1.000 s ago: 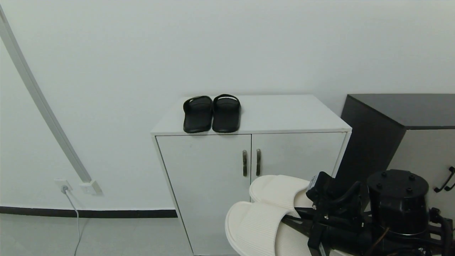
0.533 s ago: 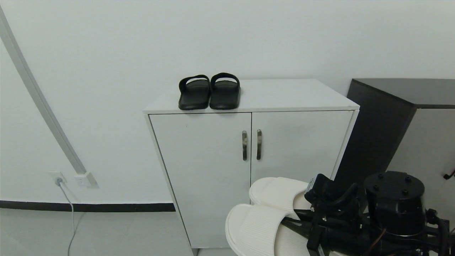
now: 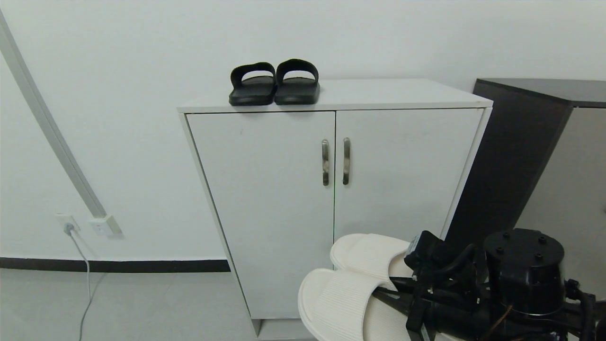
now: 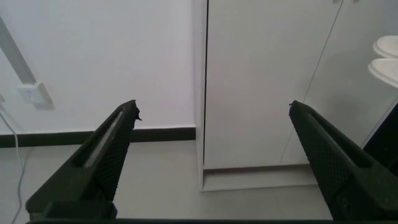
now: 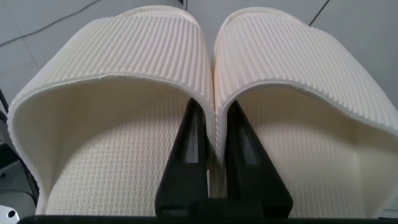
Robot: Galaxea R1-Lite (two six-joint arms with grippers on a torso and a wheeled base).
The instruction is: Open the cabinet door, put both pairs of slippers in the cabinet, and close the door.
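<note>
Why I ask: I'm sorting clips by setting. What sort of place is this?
Likely a plain indoor room, perhaps an entryway: a white cabinet with black slippers on top, standing against a bare wall with a socket near the floor.

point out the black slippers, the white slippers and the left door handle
black slippers (image 3: 297, 90): head view, heel end of the right-hand slipper
white slippers (image 3: 343, 296): head view, ribbed strap of the nearer one
left door handle (image 3: 325, 162): head view, middle of the bar
</note>
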